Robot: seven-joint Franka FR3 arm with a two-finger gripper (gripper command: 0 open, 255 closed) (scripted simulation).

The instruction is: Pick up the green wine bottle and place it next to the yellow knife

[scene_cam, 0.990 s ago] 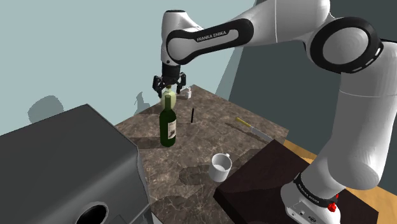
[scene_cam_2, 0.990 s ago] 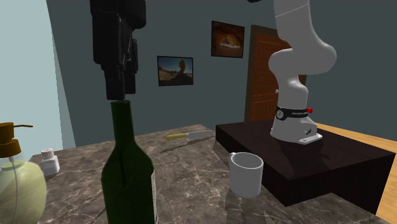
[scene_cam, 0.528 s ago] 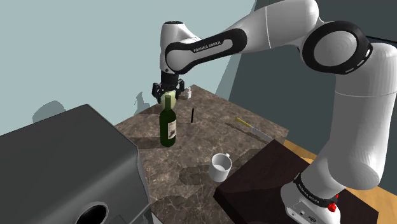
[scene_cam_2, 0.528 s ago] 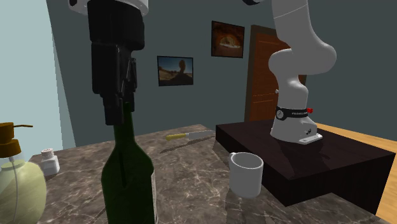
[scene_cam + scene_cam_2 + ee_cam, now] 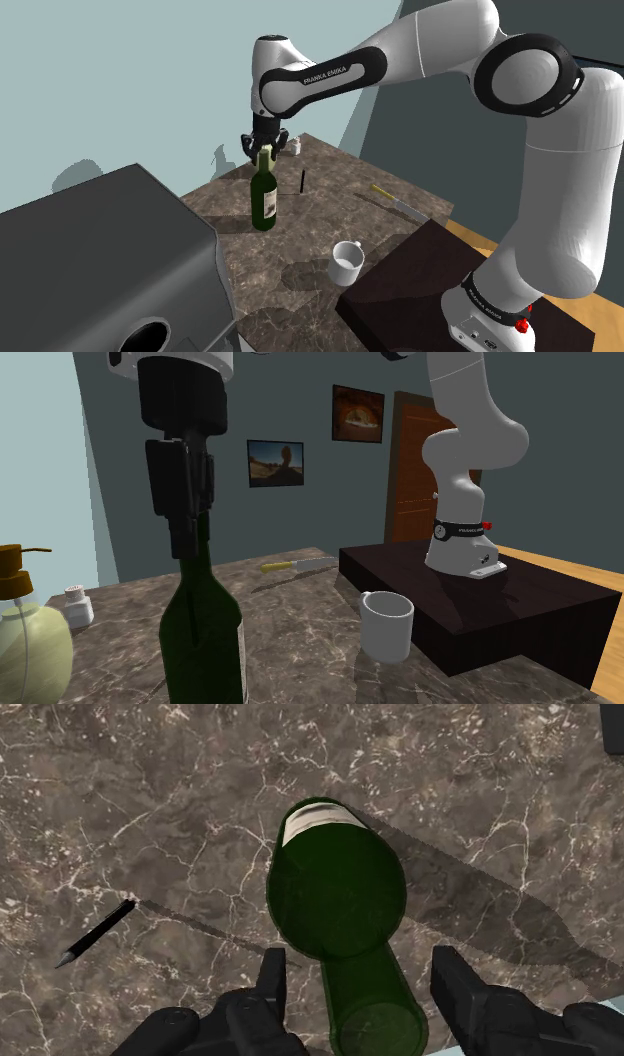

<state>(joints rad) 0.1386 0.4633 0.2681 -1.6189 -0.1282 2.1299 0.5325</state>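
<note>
One green wine bottle (image 5: 264,200) stands upright on the marbled table top (image 5: 300,245), left of centre in the shoulder view, pale label on its side. In the second exterior view the bottle (image 5: 203,642) fills the lower left foreground. The black gripper (image 5: 264,148) hangs straight over it, lowered around the neck. In the wrist view the bottle (image 5: 335,894) is seen from above; the gripper (image 5: 360,966) is spread, with a finger (image 5: 270,979) on each side of the neck and a gap showing on both sides, so nothing is gripped.

A thin black pen (image 5: 302,181) lies just right of the bottle in the shoulder view, and a small white jar (image 5: 294,146) sits behind, near the table's far corner. The yellow knife (image 5: 388,199) lies well apart, towards the frame's right by the table edge. A white mug (image 5: 346,263) stands lower right of the bottle, close to the dark stand (image 5: 420,290). A grey box (image 5: 100,260) fills the lower left corner.

In the second exterior view the knife (image 5: 295,564) lies mid-frame beyond the bottle, the mug (image 5: 387,624) right of centre, and a soap dispenser (image 5: 25,632) at the left edge.
</note>
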